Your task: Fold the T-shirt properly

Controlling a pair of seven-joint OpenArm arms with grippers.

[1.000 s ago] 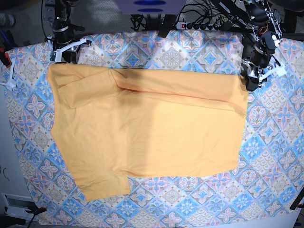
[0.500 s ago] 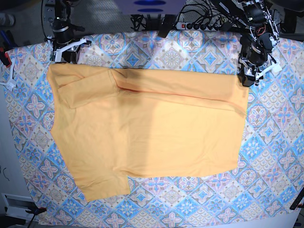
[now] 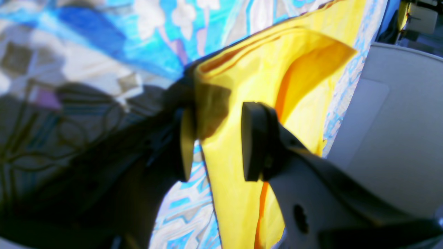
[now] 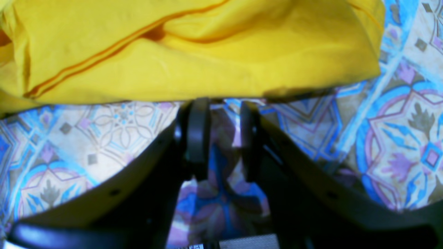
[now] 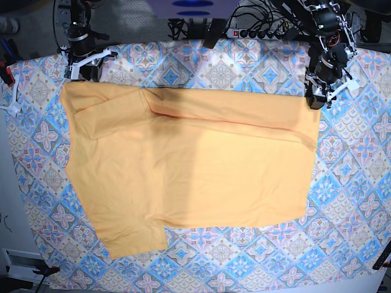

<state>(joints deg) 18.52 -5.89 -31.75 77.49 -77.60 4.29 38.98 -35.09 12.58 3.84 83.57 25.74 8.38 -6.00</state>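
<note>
– Right hand point(image 5: 82, 72) on the far left, parked at the T-shirt's point(image 5: 195, 171) back corner. Fingers parted, nothing between them, hem just past the tips.

– So nothing gripped there. If it closes from that spot, I'd say it pinches air or the patterned cloth point(image 5: 342, 201) underneath.

– Across the middle, the shirt lies flat on the surface, a strip turned over along the back edge, one sleeve poking out at the near left.

– That turned strip looks loose. One uneven tug could drag it open.

– Far right now: left hand point(image 3: 216, 138) straddles the other back corner. Fabric runs between the fingers, but they stand apart, not pinching.

– Risky! Lift like that and the corner slips out. Or it grabs one layer only, and the fold skews.
</note>
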